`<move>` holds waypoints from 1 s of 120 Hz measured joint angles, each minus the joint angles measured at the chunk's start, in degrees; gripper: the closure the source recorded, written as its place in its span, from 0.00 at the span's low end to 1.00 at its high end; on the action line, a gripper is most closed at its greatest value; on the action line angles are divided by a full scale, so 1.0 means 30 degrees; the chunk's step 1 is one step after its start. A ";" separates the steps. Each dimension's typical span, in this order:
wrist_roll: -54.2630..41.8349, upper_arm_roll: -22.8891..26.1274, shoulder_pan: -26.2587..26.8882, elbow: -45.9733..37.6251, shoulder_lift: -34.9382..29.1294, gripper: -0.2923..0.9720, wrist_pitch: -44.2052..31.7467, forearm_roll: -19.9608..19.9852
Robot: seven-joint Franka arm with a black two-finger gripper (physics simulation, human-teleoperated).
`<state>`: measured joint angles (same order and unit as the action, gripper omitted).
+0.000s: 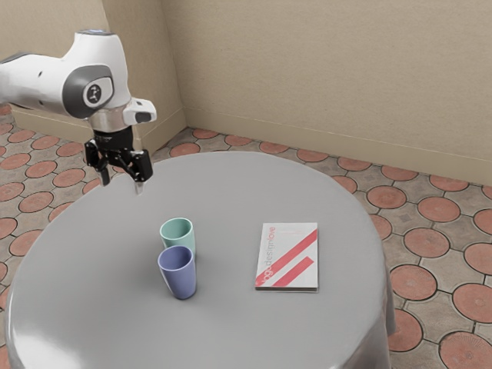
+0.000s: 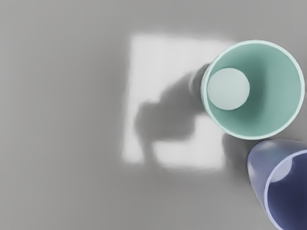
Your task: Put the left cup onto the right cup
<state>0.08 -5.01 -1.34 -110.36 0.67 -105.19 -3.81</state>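
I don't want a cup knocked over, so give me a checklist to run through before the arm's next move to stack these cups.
1. Pincer open and empty: ok.
2. Teal cup upright, nothing inside: ok.
3. Blue cup upright: ok.
4. Gap between the cups for a finger: cannot tell; they stand very close.
5. Book clear of both cups: ok.
6. Pincer above a cup: not ok; it hangs over bare table, toward the exterior view's left.
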 joint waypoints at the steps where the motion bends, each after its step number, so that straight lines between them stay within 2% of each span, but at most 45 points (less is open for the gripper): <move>1: 0.0004 0.0000 -0.0021 -0.0040 0.0036 0.23 -0.0047 0.0056; 19: 0.0075 0.0000 -0.0377 -0.1028 0.0584 0.23 -0.1152 0.0760; 49: 0.0187 0.0000 -0.0328 -0.1033 0.2035 0.23 -0.2899 0.1841; 120: 0.0326 0.0017 -0.0136 -0.0927 0.4038 0.23 -0.5365 0.1935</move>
<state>1.05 -4.96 -1.75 -113.14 12.79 -121.28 2.00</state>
